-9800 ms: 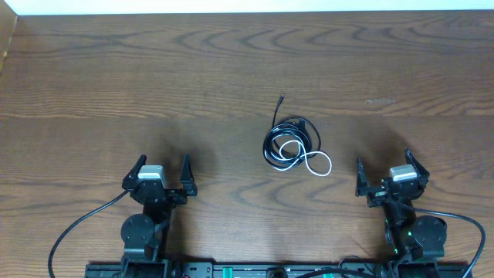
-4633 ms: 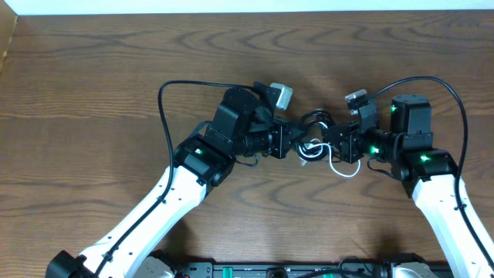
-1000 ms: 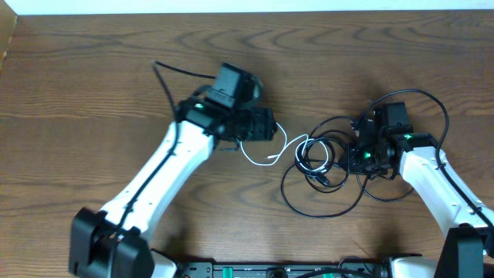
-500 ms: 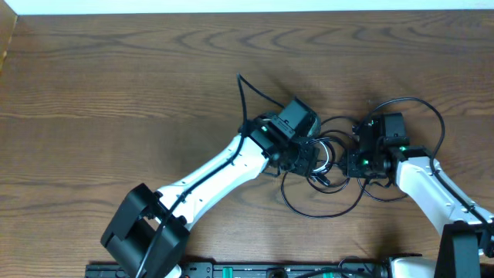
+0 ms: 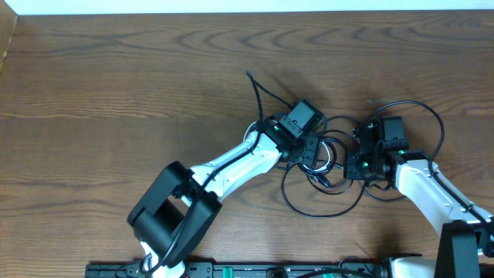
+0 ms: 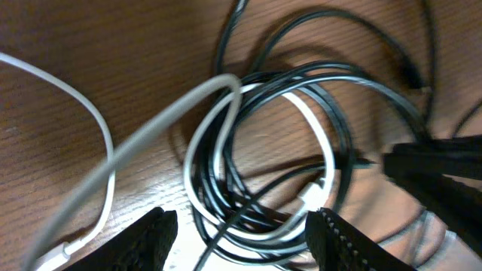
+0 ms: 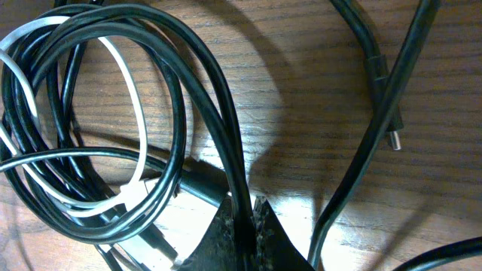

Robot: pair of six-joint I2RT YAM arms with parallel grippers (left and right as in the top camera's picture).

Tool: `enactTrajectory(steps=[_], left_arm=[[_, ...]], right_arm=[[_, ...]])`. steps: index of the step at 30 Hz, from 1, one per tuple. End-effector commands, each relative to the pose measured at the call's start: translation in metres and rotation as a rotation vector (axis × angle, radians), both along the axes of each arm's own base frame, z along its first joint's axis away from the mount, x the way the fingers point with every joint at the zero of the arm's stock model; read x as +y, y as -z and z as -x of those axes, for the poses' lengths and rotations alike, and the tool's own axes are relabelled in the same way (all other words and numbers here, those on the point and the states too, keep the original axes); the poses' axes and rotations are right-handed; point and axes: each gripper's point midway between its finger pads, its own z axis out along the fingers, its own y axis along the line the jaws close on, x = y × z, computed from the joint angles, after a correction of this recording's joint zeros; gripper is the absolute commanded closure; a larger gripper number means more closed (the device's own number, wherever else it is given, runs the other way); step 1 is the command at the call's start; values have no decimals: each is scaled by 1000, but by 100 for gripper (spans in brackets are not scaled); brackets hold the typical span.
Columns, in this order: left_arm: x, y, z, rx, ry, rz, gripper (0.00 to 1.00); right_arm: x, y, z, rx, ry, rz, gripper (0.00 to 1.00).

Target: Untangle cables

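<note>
The cables lie in one tangle on the wooden table, right of centre. The black cables (image 5: 309, 208) form a tight coil with wider loops spreading toward the front. The white cable (image 6: 218, 98) runs through the coil and off to the left. My left gripper (image 5: 315, 157) hangs low over the coil, open; its fingers (image 6: 154, 241) straddle the black and white strands without pinching them. My right gripper (image 7: 245, 218) sits at the tangle's right side, shut on one black cable (image 7: 218, 98). A small black plug (image 7: 392, 135) lies loose on the wood to the right.
A thick black wire (image 5: 258, 89) runs off the left arm's wrist toward the back. Another (image 5: 432, 116) arcs over the right arm. The table's far edge (image 5: 247, 11) is well behind the tangle.
My left gripper has swung right, from a spot left of the tangle to right over the coil. My right gripper's jaws have closed on a black cable.
</note>
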Motion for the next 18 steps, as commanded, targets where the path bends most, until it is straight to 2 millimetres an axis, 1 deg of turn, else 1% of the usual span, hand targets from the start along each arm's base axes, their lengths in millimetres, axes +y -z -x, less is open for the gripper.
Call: enactTrajectory(steps=[1, 2, 3, 4, 6, 9, 10, 12, 14, 15, 16, 17, 18], left_arm=[[10, 31, 0, 35, -32, -72, 41], [11, 37, 1, 46, -32, -84, 42], [11, 40, -1, 41, -35, -88, 47], [10, 39, -2, 37, -35, -84, 49], [6, 38, -5, 26, -39, -69, 59], [6, 38, -5, 33, -56, -65, 59], [5, 38, -3, 36, -61, -63, 61], [3, 40, -1, 39, -54, -67, 60], [3, 48, 3, 51, -47, -81, 62], [3, 51, 4, 56, -46, -86, 65], [3, 51, 4, 57, -46, -88, 66], [4, 51, 3, 54, -47, -90, 69], [7, 51, -1, 33, -59, -104, 81]], right_arm=[[0, 1, 2, 5, 11, 1, 96], [0, 1, 3, 7, 10, 1, 96], [0, 1, 3, 7, 10, 0, 96], [0, 1, 3, 7, 10, 1, 96], [0, 1, 3, 7, 10, 1, 96], [0, 1, 3, 7, 10, 1, 95], [0, 1, 3, 7, 10, 0, 94], [0, 1, 2, 7, 10, 0, 94], [0, 1, 3, 7, 10, 0, 94], [0, 1, 3, 10, 10, 1, 94], [0, 1, 4, 12, 10, 1, 94], [0, 2, 4, 14, 11, 1, 94], [0, 2, 4, 14, 11, 1, 94]])
